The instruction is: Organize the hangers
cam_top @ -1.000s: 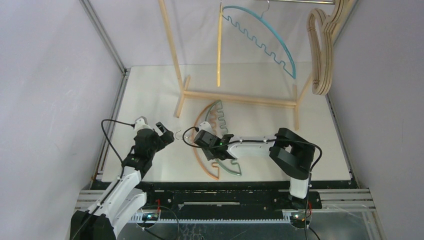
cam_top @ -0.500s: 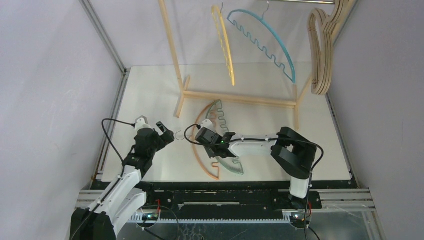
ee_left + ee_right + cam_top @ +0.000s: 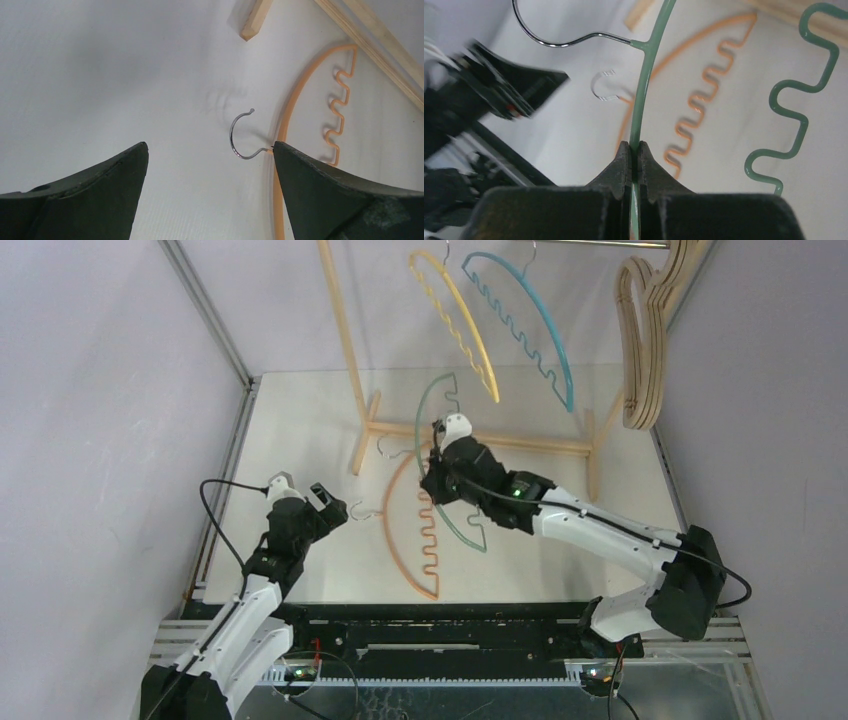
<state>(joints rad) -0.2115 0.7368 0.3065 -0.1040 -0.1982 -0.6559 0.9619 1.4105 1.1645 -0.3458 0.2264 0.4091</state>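
My right gripper (image 3: 432,472) (image 3: 634,145) is shut on the arched bar of the green hanger (image 3: 421,400) (image 3: 644,75) just below its metal hook, and holds it in the air in front of the rack. The orange hanger (image 3: 395,540) (image 3: 290,110) (image 3: 704,85) lies flat on the table. Its hook (image 3: 235,137) points toward my left gripper (image 3: 330,502) (image 3: 210,147), which is open and empty just left of it. A yellow hanger (image 3: 460,325) and a teal hanger (image 3: 530,330) hang from the rail. Several pale wooden hangers (image 3: 640,340) hang at the far right.
The wooden A-frame rack stands at the back of the table, with its base bar (image 3: 500,438) just behind my right gripper and one foot (image 3: 252,22) ahead of my left gripper. Grey walls close in both sides.
My right arm has lifted the green hanger off the table and carried it up and back toward the rack. The yellow hanger has swung on the rail. My left arm has not moved.
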